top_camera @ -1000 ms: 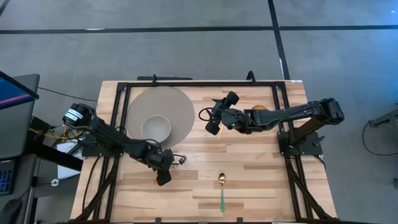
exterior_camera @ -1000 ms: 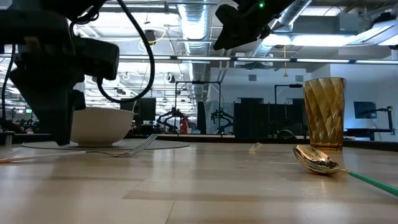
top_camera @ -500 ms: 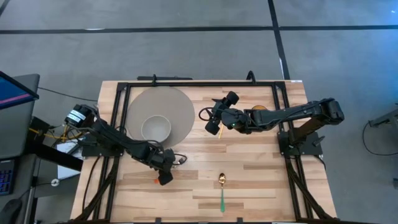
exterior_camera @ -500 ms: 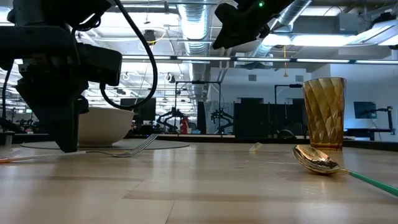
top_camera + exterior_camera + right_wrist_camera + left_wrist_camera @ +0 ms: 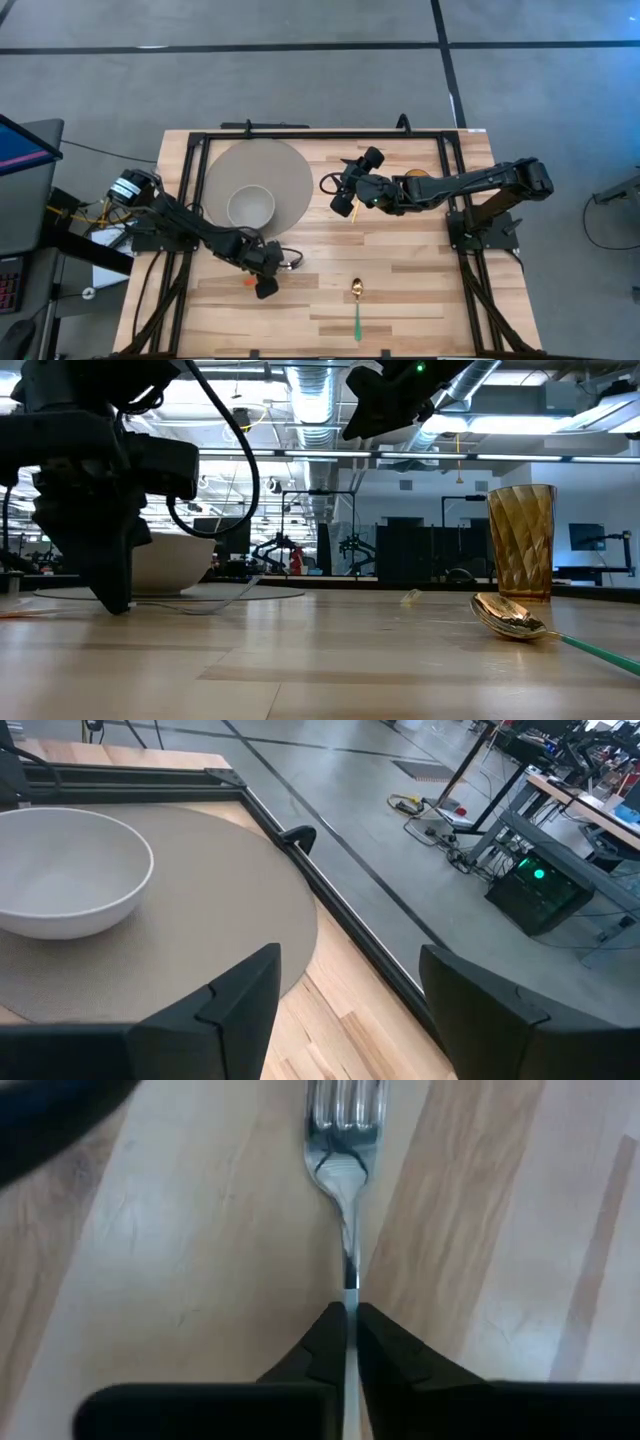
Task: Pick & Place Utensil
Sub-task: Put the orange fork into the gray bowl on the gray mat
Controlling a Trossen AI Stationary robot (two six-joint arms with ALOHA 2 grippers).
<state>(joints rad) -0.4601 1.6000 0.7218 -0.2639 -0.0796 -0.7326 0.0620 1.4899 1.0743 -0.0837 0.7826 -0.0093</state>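
A silver fork (image 5: 345, 1140) with an orange handle end (image 5: 248, 282) lies on the wooden table near the left front, its tines toward the grey round mat (image 5: 290, 170). My left gripper (image 5: 350, 1330) stands over it, shut on its handle; the same gripper (image 5: 113, 600) shows at the left in the low view. My right gripper (image 5: 345, 1010) hangs open high above the table's middle (image 5: 345, 195), holding nothing. A gold spoon (image 5: 357, 300) with a green handle lies near the front edge. My left gripper pinches the fork's thin silver handle (image 5: 349, 1285), just behind the neck below the tines, between its two fingertips (image 5: 325, 1342). The fingers come from above, slanting down, one on each side of the handle. The fork lies on the table.
A white bowl (image 5: 250, 205) sits on the grey mat. An amber glass (image 5: 521, 540) stands at the back right, partly under the right arm in the high view. A black frame (image 5: 300, 135) borders the table's far and side edges.
My left gripper has sunk a little onto the fork and has shut on its handle. The fork's tine end has shifted slightly and lies flatter on the table.
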